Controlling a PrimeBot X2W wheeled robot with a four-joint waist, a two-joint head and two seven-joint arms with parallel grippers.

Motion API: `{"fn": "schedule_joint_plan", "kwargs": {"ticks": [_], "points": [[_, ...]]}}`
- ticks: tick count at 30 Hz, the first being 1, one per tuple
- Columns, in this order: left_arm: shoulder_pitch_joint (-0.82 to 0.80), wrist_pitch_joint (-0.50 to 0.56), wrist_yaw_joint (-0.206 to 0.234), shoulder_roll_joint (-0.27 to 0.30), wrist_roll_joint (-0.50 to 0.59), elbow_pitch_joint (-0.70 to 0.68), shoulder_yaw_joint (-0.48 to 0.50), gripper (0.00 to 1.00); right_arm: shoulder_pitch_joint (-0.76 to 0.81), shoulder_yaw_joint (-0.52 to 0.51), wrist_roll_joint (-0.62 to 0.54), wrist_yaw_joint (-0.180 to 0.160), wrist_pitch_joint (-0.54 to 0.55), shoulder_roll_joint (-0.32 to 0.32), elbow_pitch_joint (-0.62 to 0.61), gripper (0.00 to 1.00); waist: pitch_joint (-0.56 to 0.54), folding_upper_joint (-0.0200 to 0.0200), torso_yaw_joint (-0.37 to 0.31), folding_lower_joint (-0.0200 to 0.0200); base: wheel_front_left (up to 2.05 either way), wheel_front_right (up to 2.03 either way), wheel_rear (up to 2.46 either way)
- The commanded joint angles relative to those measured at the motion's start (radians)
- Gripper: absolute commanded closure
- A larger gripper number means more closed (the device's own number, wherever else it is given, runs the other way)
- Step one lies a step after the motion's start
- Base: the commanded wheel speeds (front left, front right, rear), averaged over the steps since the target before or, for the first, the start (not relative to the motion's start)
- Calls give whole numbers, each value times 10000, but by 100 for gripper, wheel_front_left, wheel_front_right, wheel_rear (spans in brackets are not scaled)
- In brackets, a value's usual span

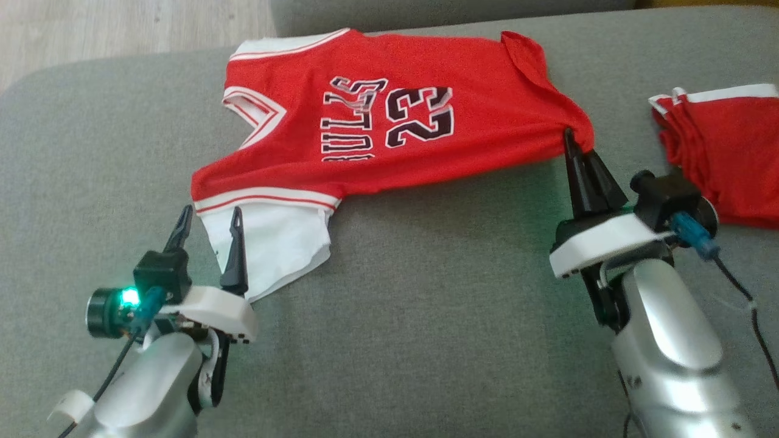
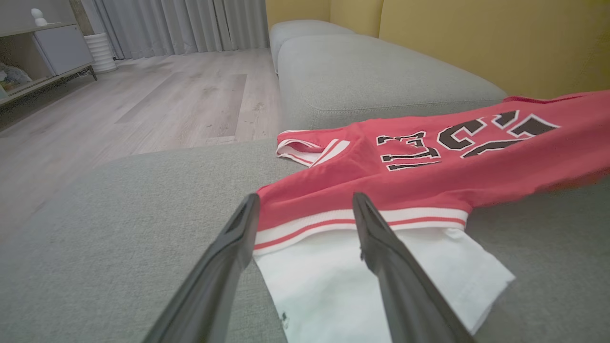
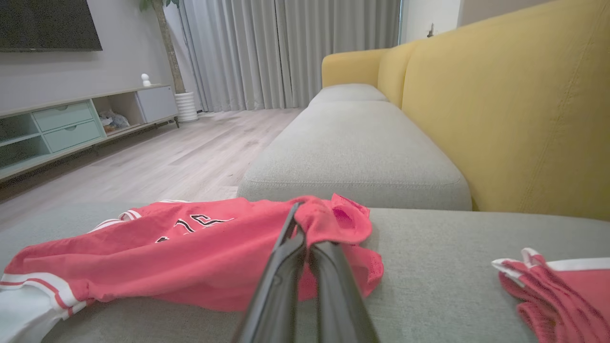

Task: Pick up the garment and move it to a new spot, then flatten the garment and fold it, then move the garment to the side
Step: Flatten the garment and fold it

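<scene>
Head view, near: released left hand [image 1: 212, 211], fingers [image 1: 234, 252] astride white sleeve edge of jersey [image 1: 377, 73]; clenched right hand [image 1: 572, 140] pinching red hem corner. Beyond: jersey spread print-up across grey sofa seat [image 1: 426, 304]; second red garment [image 1: 724, 152] apart at right.

My left gripper [image 1: 212, 211]: fingers spread wide, pointing forward, held low on my left. Right gripper [image 1: 570, 135]: fingers pinched together on the garment [image 1: 487, 103] corner, leaning slightly leftward.

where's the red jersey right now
In the head view the jersey lies across the middle of the grey sofa cushion, its right corner pinched by the right gripper and the open left gripper by its white sleeve.
</scene>
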Motion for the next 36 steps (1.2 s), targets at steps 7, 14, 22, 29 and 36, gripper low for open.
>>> {"fn": "schedule_joint_plan", "kwargs": {"ticks": [7,14,22,29,36], "points": [[103,-123,-33,-29,92,-296,484,0,1319,84,-1339,-19,745,-6,-2582,100,-451,0,14,0,0,0,0],[90,-124,-119,-258,223,-424,568,0,1907,26,-2031,-19,2370,-6,-4341,100,-134,0,404,0,0,0,0],[-257,-124,-330,-439,418,-337,575,0,1029,-634,-2697,-19,3878,-50,-3989,100,411,0,830,0,0,0,0],[-579,-124,-543,-655,579,-114,564,0,-510,-1577,-3546,-19,4536,-384,-1655,100,708,0,1164,0,0,0,0],[-799,-124,-701,-822,726,54,580,0,-1893,-2260,-4247,-19,4188,-664,831,98,972,0,1382,0,0,0,0]]}}
